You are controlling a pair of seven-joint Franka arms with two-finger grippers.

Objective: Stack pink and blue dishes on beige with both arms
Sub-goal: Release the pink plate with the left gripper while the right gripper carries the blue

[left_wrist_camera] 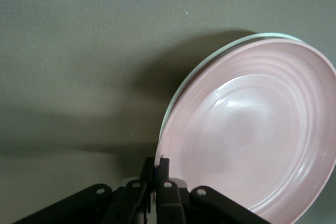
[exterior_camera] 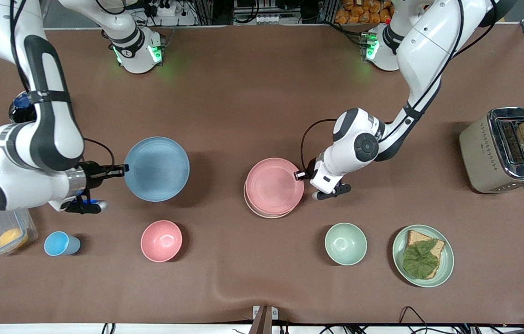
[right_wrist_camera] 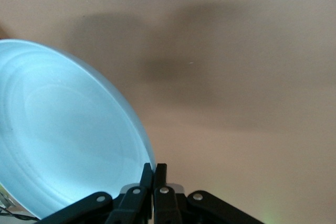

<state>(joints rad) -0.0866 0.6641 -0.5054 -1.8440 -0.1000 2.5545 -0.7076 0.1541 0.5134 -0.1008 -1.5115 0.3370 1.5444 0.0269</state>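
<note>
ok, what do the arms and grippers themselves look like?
Both arms are glossy white with dark grey joint caps and bands, black cables clipped along the links, green lights glowing at the bases. The left gripper and right gripper are small, black, with thin two-finger linkages.

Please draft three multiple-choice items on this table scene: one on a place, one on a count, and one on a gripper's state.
1. Where does the pink plate lie?
A. on the beige plate
B. in the toaster
C. on the green plate

2. How many small bowls stand on the table?
A. one
B. two
C. four

3. What is the right gripper doing?
A. hanging open over the blue cup
B. shut on the blue plate at its rim
C. holding the clear box

Answers:
1 A, a beige edge shows under the pink plate, whose rim the left gripper pinches.
2 B, there is a pink bowl and a green bowl, both nearer the front camera than the plates.
3 B, the right wrist view shows the fingers closed on the blue rim.
</note>
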